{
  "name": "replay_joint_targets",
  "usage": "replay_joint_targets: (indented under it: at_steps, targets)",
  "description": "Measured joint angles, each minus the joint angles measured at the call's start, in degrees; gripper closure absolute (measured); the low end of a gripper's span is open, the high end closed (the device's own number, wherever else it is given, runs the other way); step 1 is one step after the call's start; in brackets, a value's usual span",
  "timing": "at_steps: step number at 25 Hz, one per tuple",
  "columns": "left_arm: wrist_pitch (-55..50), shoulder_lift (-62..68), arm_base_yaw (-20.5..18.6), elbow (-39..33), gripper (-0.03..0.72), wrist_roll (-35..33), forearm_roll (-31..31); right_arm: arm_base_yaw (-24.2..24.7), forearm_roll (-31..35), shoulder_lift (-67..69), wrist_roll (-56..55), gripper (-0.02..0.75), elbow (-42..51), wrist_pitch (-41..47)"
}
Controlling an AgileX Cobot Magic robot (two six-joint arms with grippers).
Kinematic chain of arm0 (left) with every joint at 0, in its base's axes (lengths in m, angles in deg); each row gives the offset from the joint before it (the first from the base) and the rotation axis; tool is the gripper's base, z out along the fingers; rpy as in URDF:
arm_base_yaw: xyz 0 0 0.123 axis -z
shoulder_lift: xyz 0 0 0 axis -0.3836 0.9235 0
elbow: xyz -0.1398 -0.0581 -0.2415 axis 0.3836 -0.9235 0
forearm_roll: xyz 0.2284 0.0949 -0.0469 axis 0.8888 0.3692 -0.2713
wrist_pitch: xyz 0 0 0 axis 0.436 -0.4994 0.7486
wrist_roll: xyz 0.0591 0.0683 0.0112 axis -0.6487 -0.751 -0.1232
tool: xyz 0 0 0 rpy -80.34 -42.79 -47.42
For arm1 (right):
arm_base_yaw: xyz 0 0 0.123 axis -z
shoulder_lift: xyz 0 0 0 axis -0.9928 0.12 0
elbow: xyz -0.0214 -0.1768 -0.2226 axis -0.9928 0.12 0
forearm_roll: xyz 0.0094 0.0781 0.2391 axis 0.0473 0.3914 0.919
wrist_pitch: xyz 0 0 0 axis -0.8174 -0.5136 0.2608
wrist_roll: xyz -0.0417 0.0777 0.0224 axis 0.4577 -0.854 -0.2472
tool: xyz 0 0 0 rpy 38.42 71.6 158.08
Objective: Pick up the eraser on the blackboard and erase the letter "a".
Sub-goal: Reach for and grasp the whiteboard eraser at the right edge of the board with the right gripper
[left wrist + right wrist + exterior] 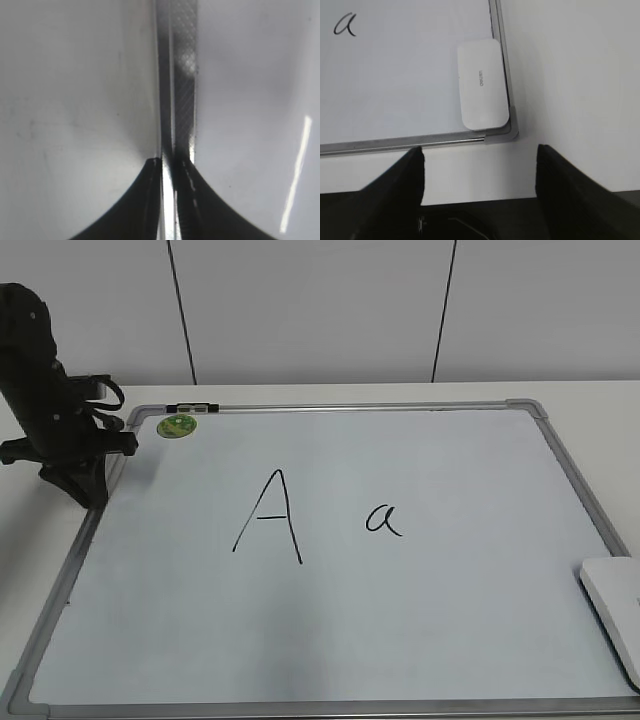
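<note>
The task stands at its opening step, by my reading: the eraser [482,84] lies untouched in the near right corner of the blackboard [420,640], hard against the frame, and the letter "a" [383,519] is whole beside the capital "A" [270,517]; the right gripper [479,170] hovers off the board's near edge with its jaws spread wide and empty; the left gripper [167,165] rests at the board's left frame, fingers pressed together on nothing; next, the right gripper should advance over the eraser and straddle it.
</note>
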Motion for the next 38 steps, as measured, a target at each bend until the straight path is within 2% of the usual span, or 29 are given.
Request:
replay_joint_targets:
  at_steps: [9,15,17,24,38]
  targets:
    - [0.0,0.0,0.0,0.0,0.619,-0.09,-0.59,-2.58,0.47,21.01,0.72,0.214,-3.4,-0.2]
    - [0.0,0.0,0.0,0.0,0.619,-0.09,-0.83,-2.81,-0.83,33.23,2.65,0.079,-4.46,-3.54]
    - [0.0,0.0,0.0,0.0,0.619,-0.09,-0.83,-2.81,-1.4,37.06,2.71,0.066,-4.55,-5.85]
    - [0.0,0.0,0.0,0.0,0.619,-0.09,-0.83,-2.81,-1.68,48.9,2.8,0.064,-4.89,-15.95]
    - [0.0,0.0,0.0,0.0,0.619,-0.09,-1.04,-2.81,-1.68,65.37,2.8,0.065,-13.97,-18.26]
